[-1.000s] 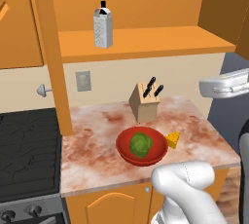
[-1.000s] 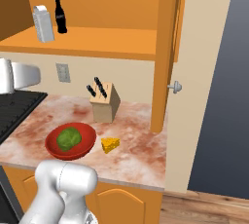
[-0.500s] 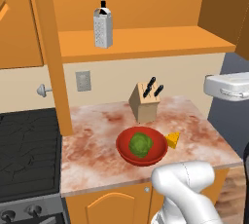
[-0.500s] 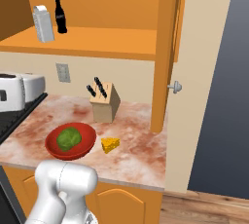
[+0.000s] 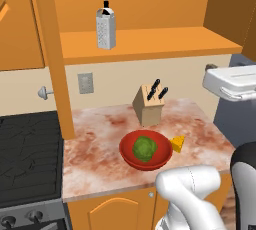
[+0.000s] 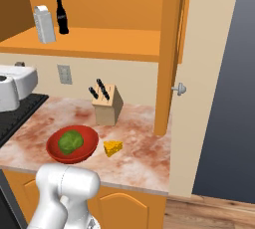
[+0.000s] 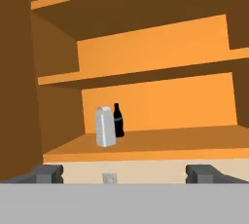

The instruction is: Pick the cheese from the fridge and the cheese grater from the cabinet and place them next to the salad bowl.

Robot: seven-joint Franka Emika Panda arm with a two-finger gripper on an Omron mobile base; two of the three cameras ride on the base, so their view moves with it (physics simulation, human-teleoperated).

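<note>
The grey cheese grater [image 5: 105, 29] stands upright on the open orange cabinet's shelf [image 5: 150, 41], with a dark cola bottle [image 6: 61, 17] just behind it. In the hand view the grater [image 7: 105, 126] and bottle [image 7: 118, 120] are straight ahead, well away from my gripper [image 7: 125, 174]. The gripper is open, its fingertips [image 7: 46, 173] wide apart with nothing between them. My arm's white end [image 5: 232, 81] hovers beside the counter, below shelf height. The cheese [image 5: 177, 143] lies on the counter, touching or nearly touching the red salad bowl [image 5: 129, 153] that holds the lettuce.
A wooden knife block [image 5: 149, 105] stands behind the bowl near the wall. A black stove [image 5: 27, 154] adjoins the counter on the left. The cabinet's orange door [image 6: 169, 49] hangs open, and beyond a beige panel lies a dark grey surface [image 6: 224, 73].
The arm's white end has turned level and shifted slightly beside the counter. The grater, bottle, bowl and cheese have not moved.
</note>
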